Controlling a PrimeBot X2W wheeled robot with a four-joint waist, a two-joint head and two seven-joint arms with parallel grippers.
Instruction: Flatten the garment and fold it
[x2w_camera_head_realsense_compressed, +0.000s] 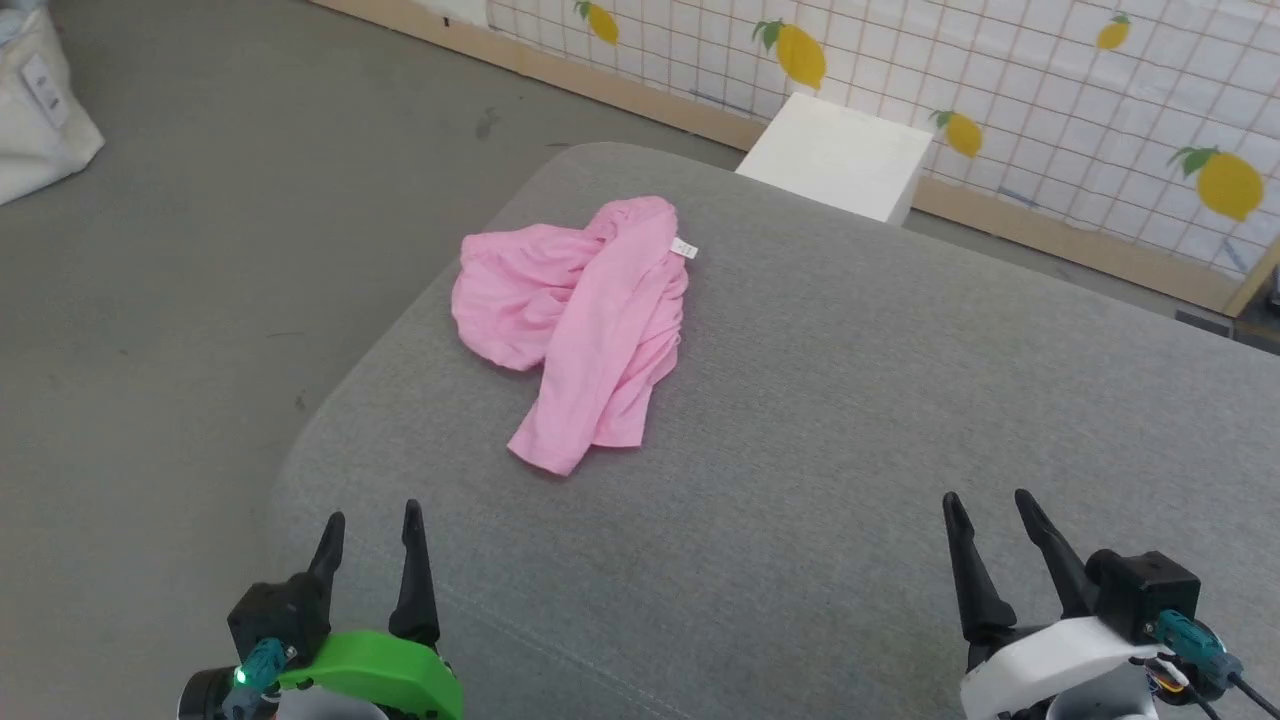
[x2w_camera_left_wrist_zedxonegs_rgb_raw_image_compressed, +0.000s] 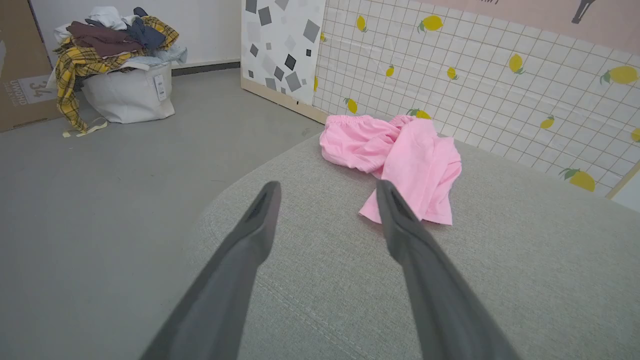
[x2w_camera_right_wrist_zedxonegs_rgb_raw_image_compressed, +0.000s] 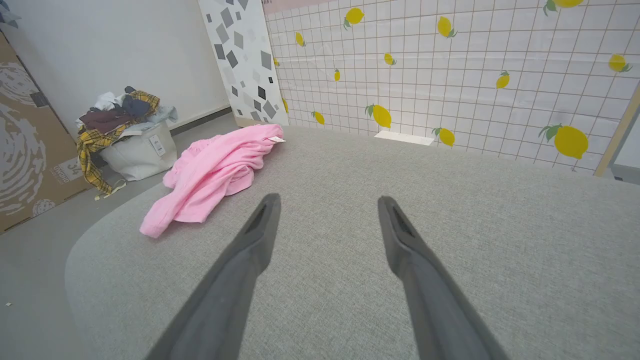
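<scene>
Garment (x2w_camera_head_realsense_compressed: 575, 320) of light pink fabric lies crumpled on the grey cushion (x2w_camera_head_realsense_compressed: 850, 450), toward 11 o'clock from the middle of the head view. One leg is draped over the bunched rest, its hem pointing to about 6 o'clock. A small white care tag (x2w_camera_head_realsense_compressed: 685, 248) sticks out at the heap's 1 o'clock edge; its print is too small to read. The left gripper (x2w_camera_head_realsense_compressed: 372, 513) sits at 7 o'clock of that view and the right gripper (x2w_camera_head_realsense_compressed: 986, 497) at 5 o'clock. Both hang over the cushion's near part with their dark fingers spread apart, holding nothing and well clear of the cloth. Seen from the left wrist, the pink heap lies at 1 o'clock beyond the fingertips; from the right wrist it lies at 10 o'clock. A white box (x2w_camera_head_realsense_compressed: 835, 150) stands past the cushion at about 1 o'clock, against a tiled wall (x2w_camera_head_realsense_compressed: 1050, 80) printed with lemons. On the floor a pale laundry bag (x2w_camera_left_wrist_zedxonegs_rgb_raw_image_compressed: 127, 95) heaped with clothes carries a hanging label (x2w_camera_left_wrist_zedxonegs_rgb_raw_image_compressed: 160, 87) that cannot be read. The cardboard box (x2w_camera_left_wrist_zedxonegs_rgb_raw_image_compressed: 20, 75) beside it shows "34", with a blurred line of letters beneath.
</scene>
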